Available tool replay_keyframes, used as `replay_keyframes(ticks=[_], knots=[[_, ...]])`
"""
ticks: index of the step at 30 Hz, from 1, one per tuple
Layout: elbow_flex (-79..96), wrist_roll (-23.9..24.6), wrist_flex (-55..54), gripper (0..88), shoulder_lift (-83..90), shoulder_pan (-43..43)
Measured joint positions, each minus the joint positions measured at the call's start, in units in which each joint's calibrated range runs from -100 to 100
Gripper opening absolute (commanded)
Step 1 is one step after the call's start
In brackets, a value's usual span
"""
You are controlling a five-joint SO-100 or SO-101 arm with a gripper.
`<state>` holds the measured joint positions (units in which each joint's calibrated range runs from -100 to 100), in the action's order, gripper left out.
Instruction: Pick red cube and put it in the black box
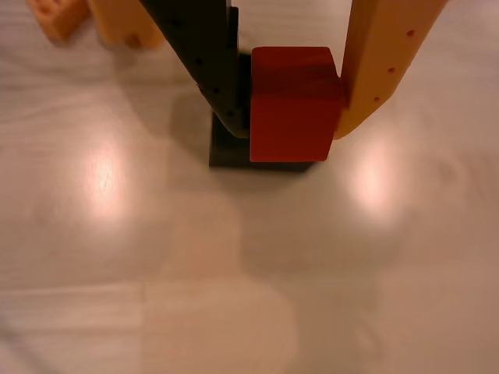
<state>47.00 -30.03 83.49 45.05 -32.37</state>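
End effector (pixel 292 117) clamps the red cube (pixel 292 105) between both fingers, upper centre of frame, above the pale tabletop (pixel 234 273)

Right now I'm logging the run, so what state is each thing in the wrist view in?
red cube: clamped between the claw's black and orange fingers, upright, a black box on the table under it.
claw: shut on the red cube.
table: pale, glossy, two light reflections.
orange part: lying at top left, cut off by the edge.
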Motion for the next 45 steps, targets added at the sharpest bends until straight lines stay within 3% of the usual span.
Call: replay_keyframes(ticks=[7,25,45], knots=[[0.72,-0.17,3.49,1.2,2.40,-5.72],[6.41,-0.63,6.03,1.2,2.57,-7.55],[11.29,2.19,-3.06,1.2,2.57,-9.00]])
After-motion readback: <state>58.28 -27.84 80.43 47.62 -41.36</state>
